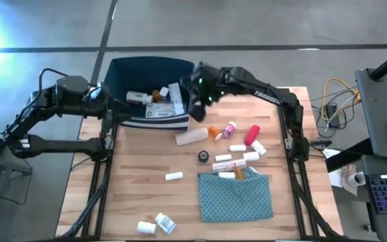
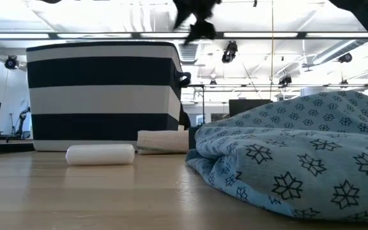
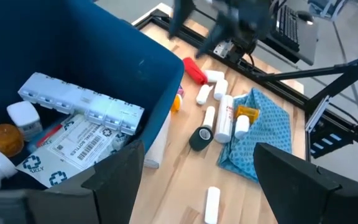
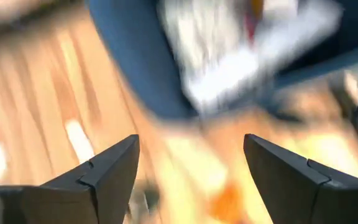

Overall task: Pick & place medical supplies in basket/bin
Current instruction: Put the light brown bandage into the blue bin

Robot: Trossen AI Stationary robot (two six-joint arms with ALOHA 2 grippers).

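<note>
Medical supplies (image 1: 237, 144) are mostly loose on the wood, some already in the bin (image 1: 148, 91) at the far left; my left gripper (image 3: 197, 186) sits at the bin's left edge, fingers spread wide, holding nothing; my right gripper (image 4: 191, 171) hangs open and empty by the bin's right rim; the little bottles look light, hard and prone to rolling, so I'd pinch across the body; the red tube (image 1: 252, 135) looks squishier.

The bin (image 1: 146, 70) is navy with white stripes; the cloth (image 1: 236, 197) teal with a dark star pattern; the tube (image 1: 252, 135) red; the worktop (image 1: 133, 195) pale wood.
</note>
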